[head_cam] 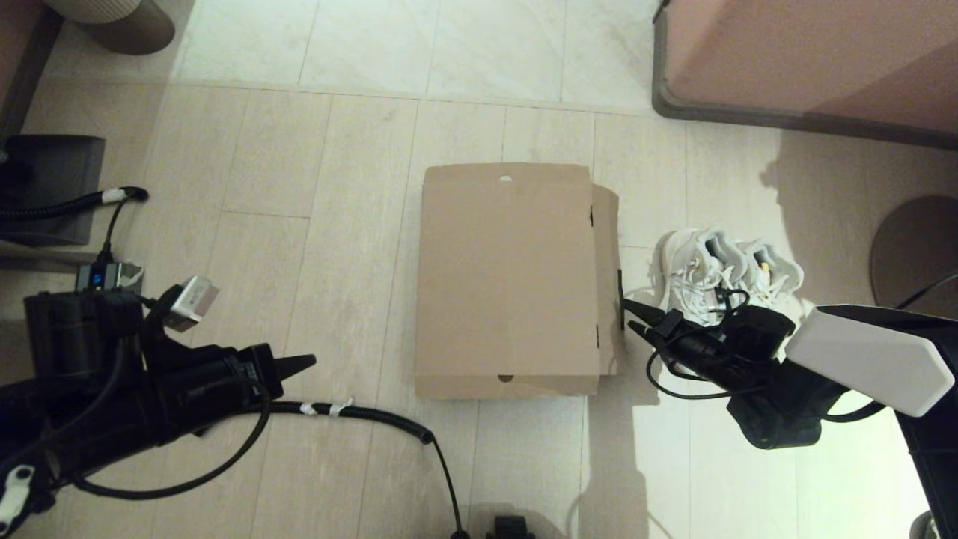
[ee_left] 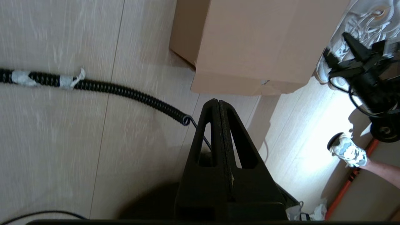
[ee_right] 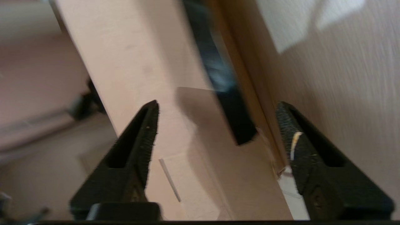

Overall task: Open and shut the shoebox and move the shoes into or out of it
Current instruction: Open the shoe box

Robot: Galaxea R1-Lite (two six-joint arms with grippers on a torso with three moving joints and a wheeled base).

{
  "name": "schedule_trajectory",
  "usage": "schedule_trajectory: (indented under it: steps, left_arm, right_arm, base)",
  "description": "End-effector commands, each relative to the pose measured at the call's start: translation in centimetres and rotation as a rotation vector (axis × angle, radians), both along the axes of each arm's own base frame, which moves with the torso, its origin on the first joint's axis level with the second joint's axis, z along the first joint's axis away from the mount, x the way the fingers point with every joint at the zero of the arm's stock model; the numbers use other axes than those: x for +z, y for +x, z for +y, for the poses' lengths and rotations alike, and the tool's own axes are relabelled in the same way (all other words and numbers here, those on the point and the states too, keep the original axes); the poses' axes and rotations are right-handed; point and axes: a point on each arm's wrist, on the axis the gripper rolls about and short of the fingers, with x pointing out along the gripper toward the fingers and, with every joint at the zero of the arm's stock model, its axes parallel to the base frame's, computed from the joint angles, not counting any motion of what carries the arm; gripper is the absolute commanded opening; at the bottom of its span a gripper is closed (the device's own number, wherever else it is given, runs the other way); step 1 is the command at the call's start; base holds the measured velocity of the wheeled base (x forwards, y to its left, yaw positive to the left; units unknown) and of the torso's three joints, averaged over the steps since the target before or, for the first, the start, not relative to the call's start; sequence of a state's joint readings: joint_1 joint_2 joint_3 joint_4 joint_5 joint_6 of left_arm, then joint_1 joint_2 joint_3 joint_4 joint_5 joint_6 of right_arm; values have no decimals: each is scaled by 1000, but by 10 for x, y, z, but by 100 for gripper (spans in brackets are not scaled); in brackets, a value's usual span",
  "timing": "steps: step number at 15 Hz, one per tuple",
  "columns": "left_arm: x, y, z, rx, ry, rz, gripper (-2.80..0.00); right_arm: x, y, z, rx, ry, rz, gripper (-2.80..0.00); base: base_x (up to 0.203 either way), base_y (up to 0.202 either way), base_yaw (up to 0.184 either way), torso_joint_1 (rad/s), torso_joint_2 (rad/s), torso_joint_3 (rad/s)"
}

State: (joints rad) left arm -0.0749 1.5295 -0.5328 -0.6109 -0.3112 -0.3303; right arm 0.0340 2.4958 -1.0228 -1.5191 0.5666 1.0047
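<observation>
The brown cardboard shoebox (head_cam: 509,281) lies on the floor with its lid down; its front flap with a dark tape strip (ee_right: 223,90) faces right. The pair of white sneakers (head_cam: 722,273) stands on the floor right of the box. My right gripper (head_cam: 627,314) is open, its tips right at the box's flap edge, with the flap (ee_right: 175,103) filling its wrist view between the fingers. My left gripper (head_cam: 308,363) is shut and empty, low at the left, well apart from the box (ee_left: 250,47). The sneakers (ee_left: 359,28) show partly behind the right arm.
A black coiled cable (head_cam: 359,412) runs across the floor in front of the box. A pinkish cabinet (head_cam: 808,60) stands at the back right, a round base (head_cam: 917,251) at the right, and dark equipment (head_cam: 45,187) at the left. A person's foot (ee_left: 347,148) shows in the left wrist view.
</observation>
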Motion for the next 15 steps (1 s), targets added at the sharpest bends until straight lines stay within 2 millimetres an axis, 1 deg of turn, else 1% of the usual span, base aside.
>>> schedule_trajectory:
  steps: [1,3,6,7,10,15]
  left_arm:
    - [-2,-1,0,-2,-2,-8,-280]
    - [-2,-1,0,-1,-2,-6,-280]
    - [-2,-3,0,-1,-2,-6,-280]
    - [-2,-3,0,-1,-2,-6,-280]
    - [-2,-4,0,0,-2,-8,-280]
    - [-4,-4,0,0,-2,0,-280]
  right_arm:
    - [-6,6,0,5,64,27,0]
    - [4,14,0,10,136,26,0]
    - [13,23,1,26,244,46,0]
    - [14,26,1,30,271,54,0]
    - [8,31,2,37,287,60,0]
    - [19,37,6,69,395,91,0]
  base:
    - [0,0,0,0,0,0]
    - [0,0,0,0,0,0]
    - [0,0,0,0,0,0]
    - [0,0,0,0,0,0]
    - [0,0,0,0,0,0]
    - [0,0,0,0,0,0]
